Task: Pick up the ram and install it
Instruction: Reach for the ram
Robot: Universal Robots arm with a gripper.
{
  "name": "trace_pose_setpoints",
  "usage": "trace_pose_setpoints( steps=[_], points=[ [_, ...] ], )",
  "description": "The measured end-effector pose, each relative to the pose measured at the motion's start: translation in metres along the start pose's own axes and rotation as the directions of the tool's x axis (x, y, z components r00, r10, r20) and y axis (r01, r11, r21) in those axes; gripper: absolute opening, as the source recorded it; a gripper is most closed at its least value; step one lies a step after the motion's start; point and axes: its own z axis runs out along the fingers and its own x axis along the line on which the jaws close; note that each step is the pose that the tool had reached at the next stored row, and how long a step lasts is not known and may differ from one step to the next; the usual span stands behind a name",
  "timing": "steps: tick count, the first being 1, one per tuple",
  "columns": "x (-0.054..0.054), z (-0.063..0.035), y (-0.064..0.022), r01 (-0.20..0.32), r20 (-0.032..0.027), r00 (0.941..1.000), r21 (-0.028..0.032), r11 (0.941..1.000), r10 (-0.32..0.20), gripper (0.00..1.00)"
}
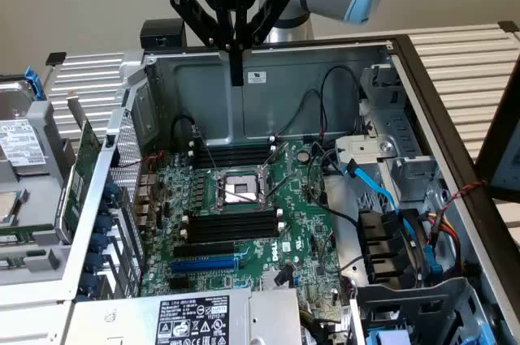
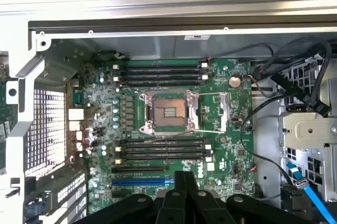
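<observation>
Ram [image 1: 79, 176]: probably the narrow green stick standing on edge outside the computer case [image 1: 268, 77], at the exterior view's left. Motherboard [image 1: 244, 215] slots [image 1: 231, 225] are empty. Gripper [image 1: 236, 75] hovers high above the motherboard, fingers pressed together and holding nothing. Pickup not yet made; a grasp calls for fingers spread.

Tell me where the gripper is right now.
In the exterior view the gripper hangs at top centre, high above the motherboard in the open computer case, on the near side of the upper memory slots and the CPU socket.
</observation>
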Motion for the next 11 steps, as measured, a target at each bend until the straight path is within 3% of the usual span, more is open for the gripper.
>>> trace_pose_setpoints(
  steps=[11],
  points=[
    [0.0,0.0,0.0,0.0,0.0,1.0,0.0,1.0,0.0,0.11]
  ],
)
